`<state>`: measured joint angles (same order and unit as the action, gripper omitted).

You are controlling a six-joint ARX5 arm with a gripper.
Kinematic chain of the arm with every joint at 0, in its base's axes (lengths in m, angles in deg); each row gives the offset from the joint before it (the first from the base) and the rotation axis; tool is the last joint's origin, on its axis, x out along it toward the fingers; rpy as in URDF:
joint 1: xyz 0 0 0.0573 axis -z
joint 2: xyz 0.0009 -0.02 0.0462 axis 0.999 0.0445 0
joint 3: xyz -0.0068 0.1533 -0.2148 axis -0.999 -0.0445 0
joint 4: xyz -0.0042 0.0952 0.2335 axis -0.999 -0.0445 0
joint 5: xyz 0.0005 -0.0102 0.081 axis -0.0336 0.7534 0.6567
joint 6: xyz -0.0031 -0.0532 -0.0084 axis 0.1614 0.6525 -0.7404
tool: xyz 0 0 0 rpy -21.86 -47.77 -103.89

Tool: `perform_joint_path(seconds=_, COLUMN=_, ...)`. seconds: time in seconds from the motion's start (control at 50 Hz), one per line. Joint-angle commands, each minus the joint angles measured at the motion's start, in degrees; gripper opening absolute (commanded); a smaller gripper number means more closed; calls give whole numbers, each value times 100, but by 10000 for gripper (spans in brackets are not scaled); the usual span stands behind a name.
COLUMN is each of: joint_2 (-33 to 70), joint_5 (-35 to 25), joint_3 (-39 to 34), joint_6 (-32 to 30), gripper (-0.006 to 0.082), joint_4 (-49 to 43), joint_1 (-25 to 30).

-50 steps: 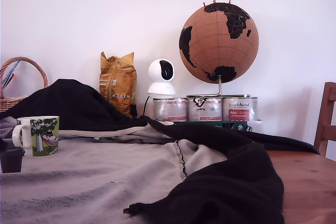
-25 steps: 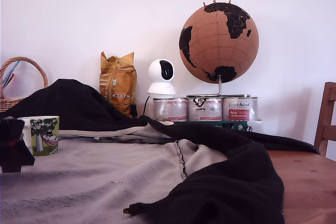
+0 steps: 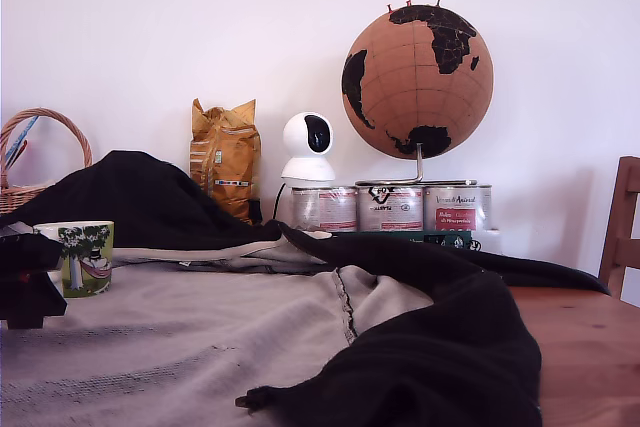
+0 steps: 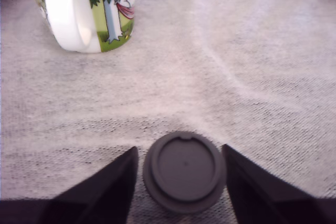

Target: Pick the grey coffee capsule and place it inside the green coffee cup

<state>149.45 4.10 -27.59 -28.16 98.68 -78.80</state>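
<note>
Fingers (image 4: 181,182) spread apart, one dark wedge on each side of the grey coffee capsule (image 4: 184,171), at its 9 and 3 o'clock in the wrist view; narrow gaps visible on both sides, so not clamped. Capsule upright on grey cloth (image 4: 247,66), seen from above: round, matte, dark grey, flat top with a slightly raised rim. Green coffee cup (image 4: 86,9) beyond it at about 11 o'clock, well apart, also standing on the cloth; glossy white handle turned toward the camera, printed tree and hammock on the wall.

In the exterior view, only a dark blocky shape of the fingers (image 3: 25,282) at the frame's left edge, overlapping the cup (image 3: 85,257); capsule hidden there.

Cloth coarse-knit, pale grey, softly wrinkled. Black fabric (image 3: 440,347) heaped in folds over it at 5 o'clock and along the back. Bare reddish wooden tabletop (image 3: 590,347) at the exterior view's right, a wooden chair back (image 3: 622,227) beside it.

Along the white wall: wicker basket (image 3: 40,147), crumpled yellow bag (image 3: 225,157), rounded white camera (image 3: 307,147), three shiny silver tins (image 3: 390,207) in a row, and above them a cork-brown globe (image 3: 417,82) with black continents on a metal stand.
</note>
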Motion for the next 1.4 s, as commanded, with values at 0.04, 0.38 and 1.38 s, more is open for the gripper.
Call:
perform_joint_path(seconds=0.04, joint_2=24, joint_5=-245, joint_3=179, joint_6=203, gripper=123, joint_4=354, joint_1=28)
perform_joint_path(seconds=0.38, joint_2=24, joint_5=-638, joint_3=1368, joint_6=437, gripper=124, joint_4=557, joint_1=90)
perform_joint_path(seconds=1.38, joint_2=428, joint_5=-636, joint_3=2981, joint_6=-656, gripper=591, joint_4=-1191, joint_1=-826)
